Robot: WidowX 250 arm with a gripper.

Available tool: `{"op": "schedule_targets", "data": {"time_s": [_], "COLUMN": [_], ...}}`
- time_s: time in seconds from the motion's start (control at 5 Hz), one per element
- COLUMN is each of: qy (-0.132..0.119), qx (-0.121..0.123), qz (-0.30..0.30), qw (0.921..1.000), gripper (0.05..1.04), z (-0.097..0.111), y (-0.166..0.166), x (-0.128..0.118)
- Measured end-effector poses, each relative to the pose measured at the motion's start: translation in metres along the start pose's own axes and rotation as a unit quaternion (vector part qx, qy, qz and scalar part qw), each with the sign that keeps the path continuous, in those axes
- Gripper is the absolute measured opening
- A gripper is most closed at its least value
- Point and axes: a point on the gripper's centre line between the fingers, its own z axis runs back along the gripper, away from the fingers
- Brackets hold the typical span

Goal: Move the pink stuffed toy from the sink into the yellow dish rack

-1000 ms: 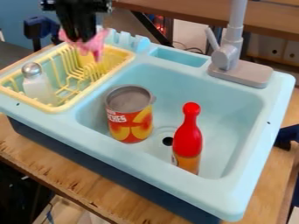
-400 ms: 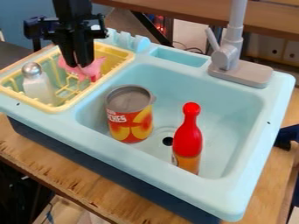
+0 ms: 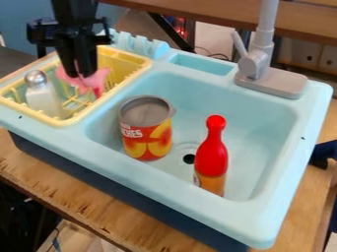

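Gripper (image 3: 78,75) you operate, fingers nearly together, closed on pink toy (image 3: 99,80), toy in yellow dish rack (image 3: 78,118) near shaker (image 3: 43,97), can (image 3: 146,132) and red-topped bottle (image 3: 212,156) in blue sink (image 3: 266,133).

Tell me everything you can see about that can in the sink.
The can stands upright on the floor of the blue sink basin. It's a short cylinder with a flat grey top and a shiny red-and-orange wrap showing yellow fruit and white lettering. The red bottle stands apart from it, and the claw isn't touching it.
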Motion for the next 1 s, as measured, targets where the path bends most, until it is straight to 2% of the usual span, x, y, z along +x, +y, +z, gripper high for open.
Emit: {"op": "schedule_targets", "data": {"time_s": [0.4,0.6,0.8,1.0], "qy": [-0.003,-0.004,-0.01,-0.007], "qx": [-0.011,-0.016,-0.006,0.045], "qz": [-0.006,-0.006,-0.008,-0.055], "qw": [0.9999,0.9998,0.9999,0.9974], "gripper": [0.873,1.014,1.009,1.009], "z": [0.007,0.007,0.019,0.038], "y": [0.001,0.0,-0.002,-0.04], "x": [0.0,0.001,0.004,0.005]}}
